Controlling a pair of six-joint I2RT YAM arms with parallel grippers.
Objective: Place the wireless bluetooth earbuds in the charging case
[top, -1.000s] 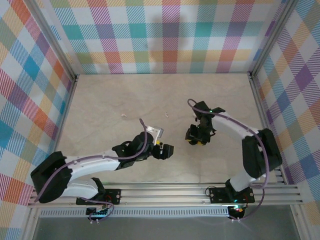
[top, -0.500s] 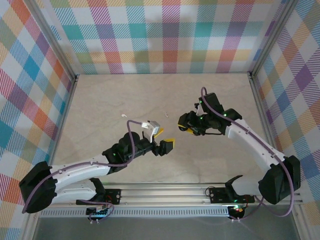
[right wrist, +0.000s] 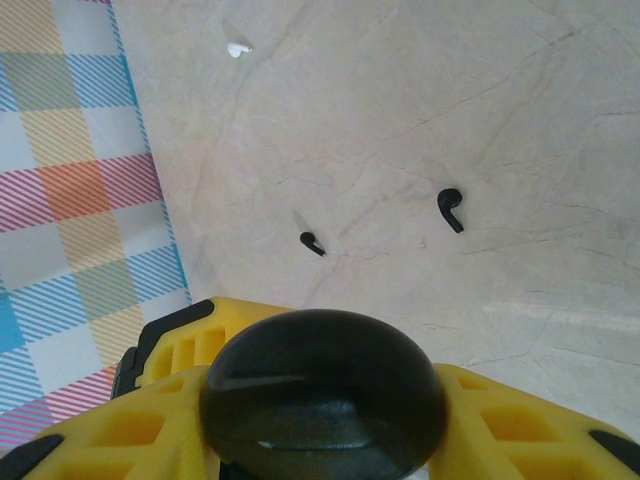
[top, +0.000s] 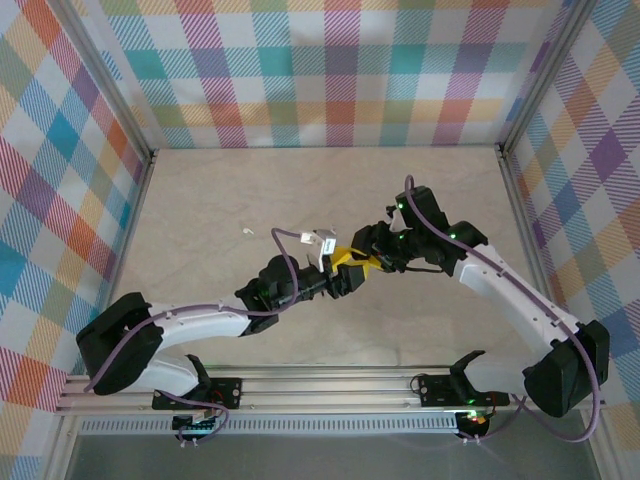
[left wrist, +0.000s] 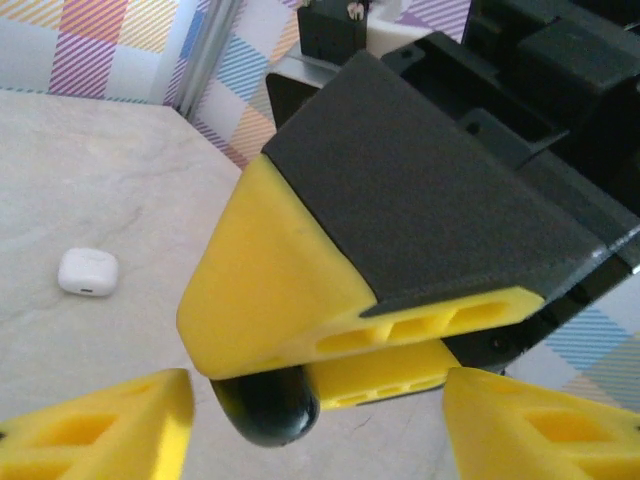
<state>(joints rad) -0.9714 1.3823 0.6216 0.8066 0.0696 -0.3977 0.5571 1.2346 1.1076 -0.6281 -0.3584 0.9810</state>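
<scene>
Right wrist: your right gripper (right wrist: 325, 405) is pinching a black rounded object (right wrist: 320, 365); your left gripper (left wrist: 318, 425) is closing on it.

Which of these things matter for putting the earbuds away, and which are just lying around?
For the job: two black earbuds, black charging case.
Not for it: white charging case on the table, white speck.
</scene>
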